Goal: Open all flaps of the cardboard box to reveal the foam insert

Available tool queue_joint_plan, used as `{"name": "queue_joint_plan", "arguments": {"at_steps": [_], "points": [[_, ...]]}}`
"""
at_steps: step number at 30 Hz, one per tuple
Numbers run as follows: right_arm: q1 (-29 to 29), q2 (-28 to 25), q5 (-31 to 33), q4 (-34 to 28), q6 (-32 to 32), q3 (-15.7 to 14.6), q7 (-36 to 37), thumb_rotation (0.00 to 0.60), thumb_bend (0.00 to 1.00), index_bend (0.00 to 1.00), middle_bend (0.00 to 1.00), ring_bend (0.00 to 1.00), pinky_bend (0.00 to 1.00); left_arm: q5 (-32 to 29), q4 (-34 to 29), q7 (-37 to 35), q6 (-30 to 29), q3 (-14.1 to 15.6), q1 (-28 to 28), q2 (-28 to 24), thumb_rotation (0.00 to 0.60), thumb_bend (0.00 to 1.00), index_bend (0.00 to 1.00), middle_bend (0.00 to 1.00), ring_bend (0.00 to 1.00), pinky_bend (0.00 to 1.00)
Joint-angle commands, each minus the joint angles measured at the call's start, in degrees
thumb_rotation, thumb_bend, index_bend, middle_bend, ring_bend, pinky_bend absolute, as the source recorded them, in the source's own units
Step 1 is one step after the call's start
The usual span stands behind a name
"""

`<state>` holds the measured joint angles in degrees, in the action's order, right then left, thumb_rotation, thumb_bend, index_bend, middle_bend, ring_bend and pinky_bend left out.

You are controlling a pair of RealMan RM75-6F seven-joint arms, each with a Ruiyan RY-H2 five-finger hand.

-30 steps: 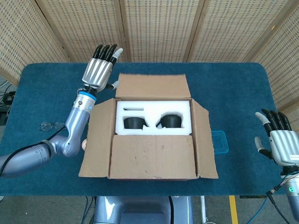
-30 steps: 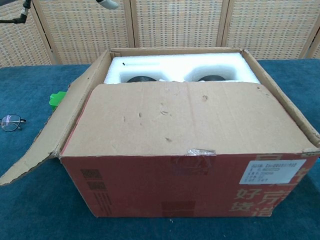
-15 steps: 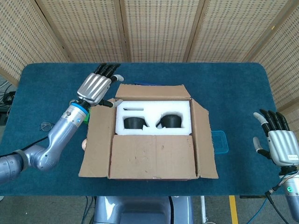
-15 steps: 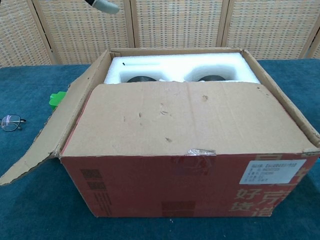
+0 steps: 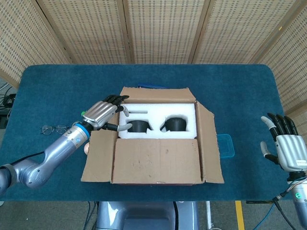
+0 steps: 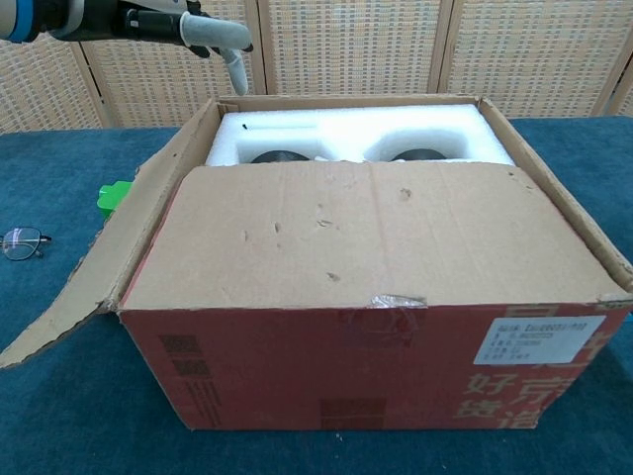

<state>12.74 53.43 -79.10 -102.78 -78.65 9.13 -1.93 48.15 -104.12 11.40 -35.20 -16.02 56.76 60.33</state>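
The cardboard box (image 5: pixel 156 179) stands mid-table, red-sided in the chest view (image 6: pixel 376 366). Its far flap (image 5: pixel 157 94), left flap (image 5: pixel 98 158) and right flap (image 5: pixel 211 143) stand outward. The near flap (image 5: pixel 156 160) lies flat over the front half, also seen in the chest view (image 6: pixel 376 233). White foam insert (image 5: pixel 158 111) with two black recesses shows behind it (image 6: pixel 346 134). My left hand (image 5: pixel 101 112) hovers with fingers spread over the box's left rim, holding nothing; it appears at the chest view's top left (image 6: pixel 148 22). My right hand (image 5: pixel 290 149) is open, above the table near its right edge.
Glasses (image 5: pixel 53 129) lie left of the box, also in the chest view (image 6: pixel 20 240). A green object (image 6: pixel 114 195) sits by the left flap. A blue tray (image 5: pixel 225 145) lies right of the box. A blue thing (image 5: pixel 151 86) peeks out behind the far flap.
My left hand has come down from behind the box's far-left corner to above its left rim. The far flap looks shorter from the head view. The right hand barely moved.
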Motion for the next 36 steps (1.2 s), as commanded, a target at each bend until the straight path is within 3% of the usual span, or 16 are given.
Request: {"name": "queue_joint_plan", "arguments": {"at_steps": [1,13,36], "points": [[-0.03,0.03,-0.02,0.05,-0.01,-0.02,0.09,0.6,0.5,0.11,0.07,0.0,0.04,2.38,-1.15,-1.35,0.63,0.58,-0.49,-0.08,0.077,0.19,0.36,0.0,0.0,0.0],[-0.43,-0.07,-0.19,0.37,-0.4,-0.08,1.02,0.6,0.5,0.11,0.07,0.0,0.04,9.45,-3.4,0.64,-1.93,3.79,-0.78,2.25,0.072,0.17,0.36,0.0,0.0,0.0],[-1.12,-0.3,-0.44,1.19,-0.88,-0.25,2.49,0.6,0.5,0.11,0.07,0.0,0.04,6.63,-4.06,4.75,-4.11,7.64,1.1,5.0,0.073,0.16,0.36,0.0,0.0,0.0]]}}
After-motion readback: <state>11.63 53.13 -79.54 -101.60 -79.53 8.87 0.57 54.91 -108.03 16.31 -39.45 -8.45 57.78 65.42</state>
